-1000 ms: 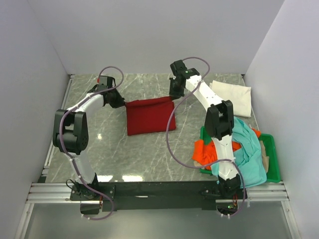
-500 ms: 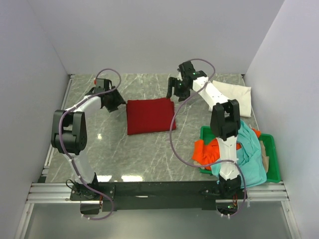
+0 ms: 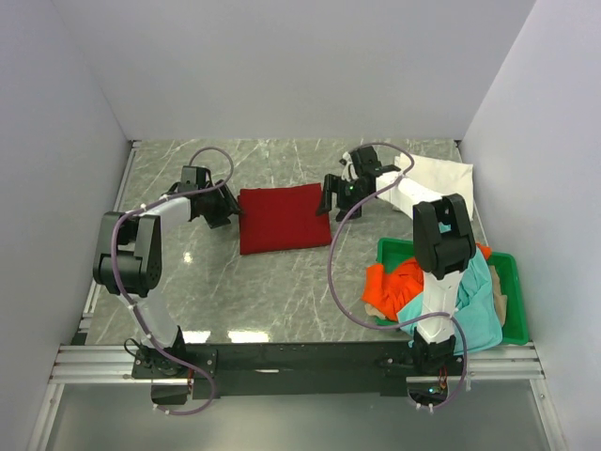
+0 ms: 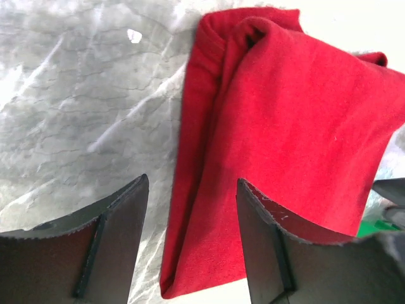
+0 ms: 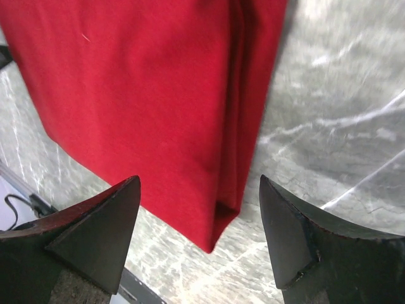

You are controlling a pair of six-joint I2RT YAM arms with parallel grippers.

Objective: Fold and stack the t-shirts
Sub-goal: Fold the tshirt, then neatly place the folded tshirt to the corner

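Red t-shirt (image 3: 282,218): folded on bench (image 3: 282,301).
Left gripper (image 4: 191,183), right gripper (image 5: 197,180): jaws apart, at opposite edges.
Advice: all layers should be pinched evenly.

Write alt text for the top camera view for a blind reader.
A folded dark red t-shirt lies on a marble table between two open grippers, left gripper by its left edge, right gripper by its right. A folded white t-shirt lies far right; an orange t-shirt and a teal t-shirt heap over a green tray.
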